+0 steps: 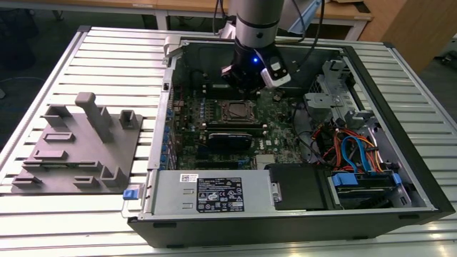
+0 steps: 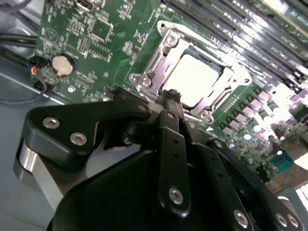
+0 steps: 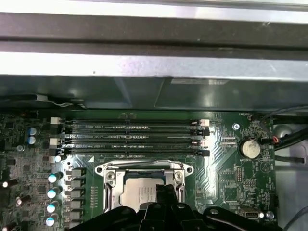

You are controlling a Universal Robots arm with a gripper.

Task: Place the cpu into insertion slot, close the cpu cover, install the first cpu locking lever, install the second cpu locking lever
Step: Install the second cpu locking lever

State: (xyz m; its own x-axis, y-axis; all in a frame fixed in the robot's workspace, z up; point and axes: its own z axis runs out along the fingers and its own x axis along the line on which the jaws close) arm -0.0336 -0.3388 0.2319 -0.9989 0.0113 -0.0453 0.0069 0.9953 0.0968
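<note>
The second wrist view shows the hand with its fingers pressed together on nothing, poised just above the edge of the insertion slot. The cpu already lies flat in that slot, silvery top facing up, its sides square to the socket rim. The cpu cover frames it, seemingly lowered over it. I judge the chip light, rigid and fragile underneath, best held by opposite edges. Being square, it has no long axis. The exterior view places the socket mid-board inside the open computer case on the worktop.
</note>
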